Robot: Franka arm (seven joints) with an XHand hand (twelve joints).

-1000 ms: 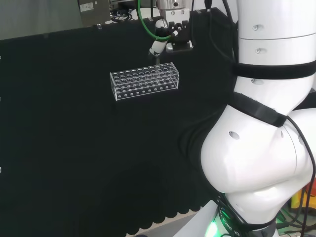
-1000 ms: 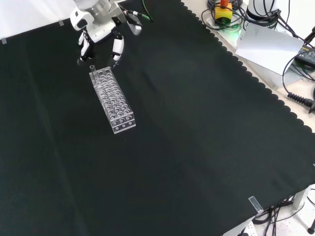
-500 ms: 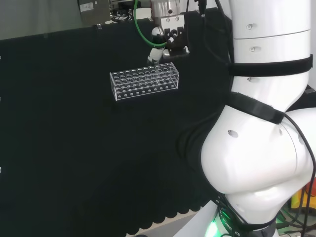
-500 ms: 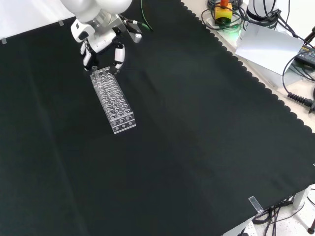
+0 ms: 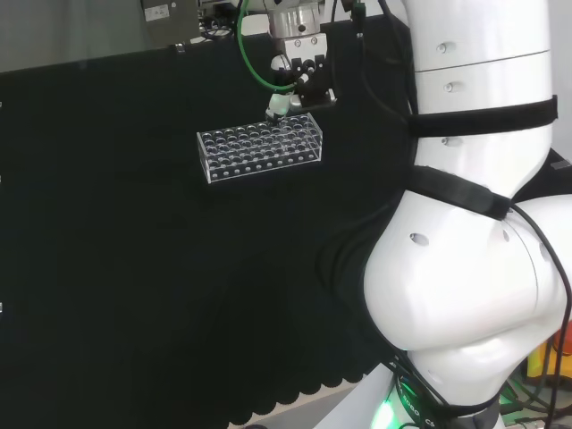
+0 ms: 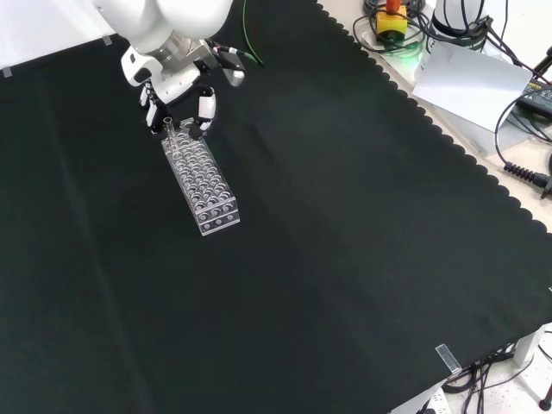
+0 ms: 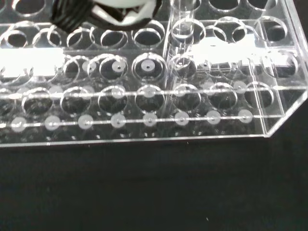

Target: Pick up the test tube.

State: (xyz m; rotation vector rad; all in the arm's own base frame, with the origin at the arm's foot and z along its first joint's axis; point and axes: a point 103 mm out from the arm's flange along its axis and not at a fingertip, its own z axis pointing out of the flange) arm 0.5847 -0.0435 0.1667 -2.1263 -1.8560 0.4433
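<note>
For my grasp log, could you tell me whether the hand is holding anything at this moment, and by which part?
It cannot be told: the hand has fingers on either side of the clear glass test tube in the clear plastic rack, but contact is unclear.

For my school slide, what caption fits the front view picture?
Robot hand reaching down to a test tube at the far end of a clear rack on black cloth.

A clear rack [image 6: 200, 178] of round wells is lying lengthwise on the black cloth-covered surface [image 6: 345, 241], while a yellow and red button box [image 6: 391, 19], black cables [image 6: 517, 164] and a white panel [image 6: 470, 82] are sitting beyond the cloth's scalloped edge.
</note>
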